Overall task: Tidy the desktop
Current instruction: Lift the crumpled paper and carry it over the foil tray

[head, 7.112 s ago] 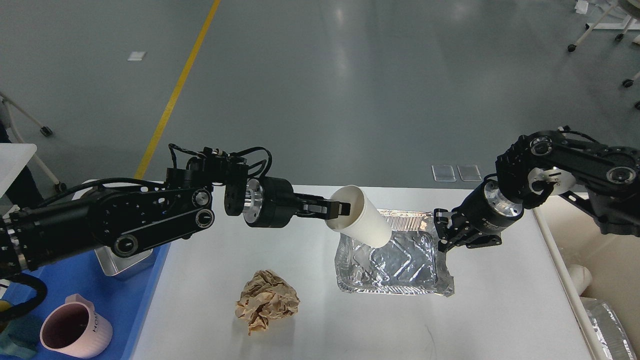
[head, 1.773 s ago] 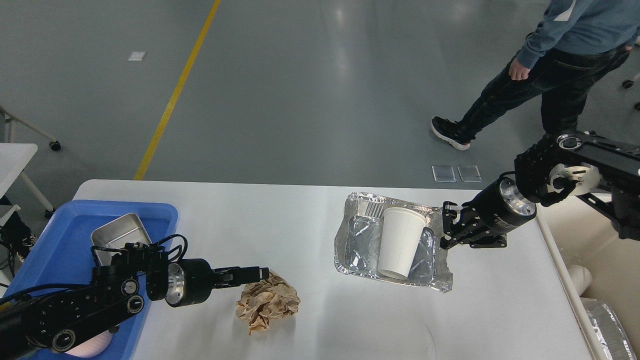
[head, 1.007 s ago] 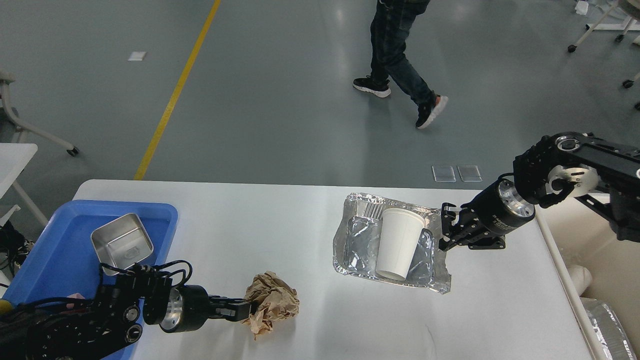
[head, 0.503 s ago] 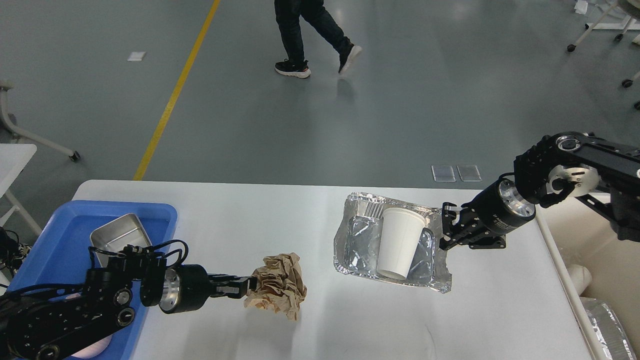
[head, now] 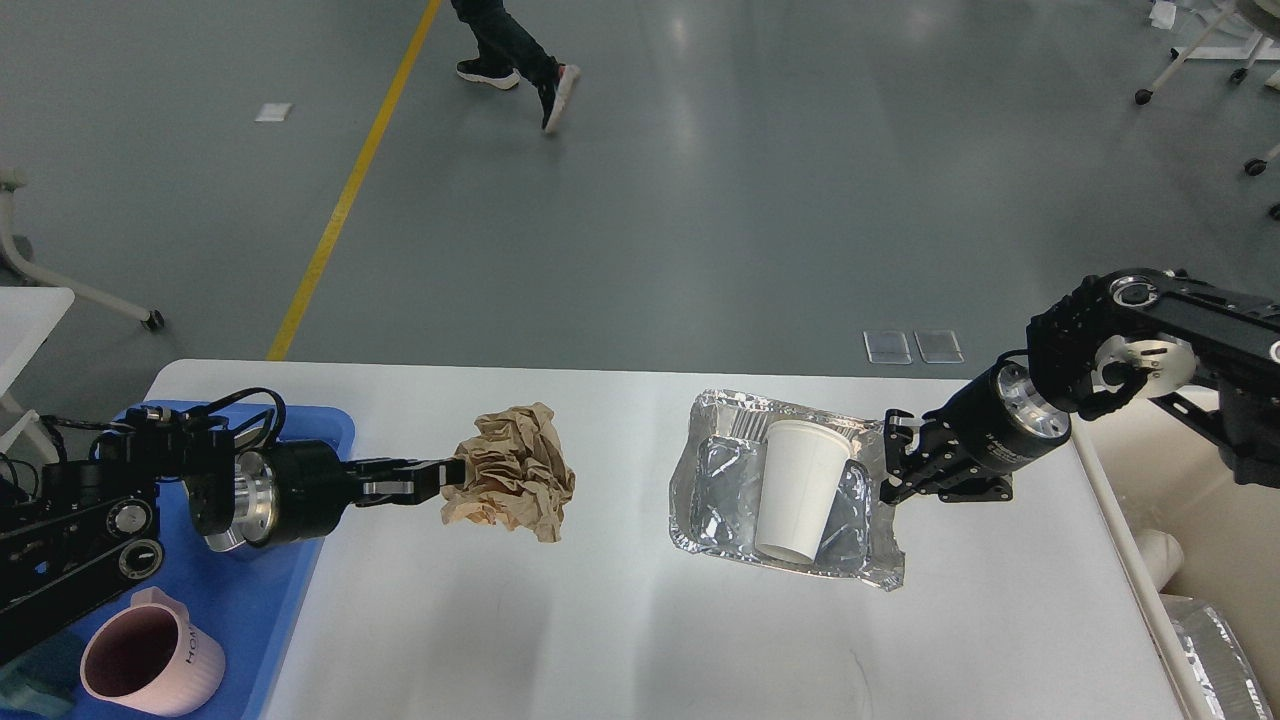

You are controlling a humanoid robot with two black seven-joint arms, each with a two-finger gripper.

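The white desktop [head: 620,640] fills the lower view. My left gripper [head: 445,478] is shut on a crumpled brown paper ball [head: 512,472] and holds it above the desktop, left of centre. A silver foil tray [head: 722,478] lies at centre right with a white paper cup [head: 797,488] lying on its side in it. My right gripper [head: 893,462] is shut on the foil tray's right rim.
A blue plastic tray [head: 290,590] sits at the left edge with a pink mug [head: 150,665] in it. A beige bin [head: 1210,530] stands off the right edge. A person's legs [head: 510,55] walk on the floor beyond the table.
My left gripper has lifted the paper ball off the desktop and carried it up and to the left. The person has walked further left. The right arm, tray and cup have not moved.
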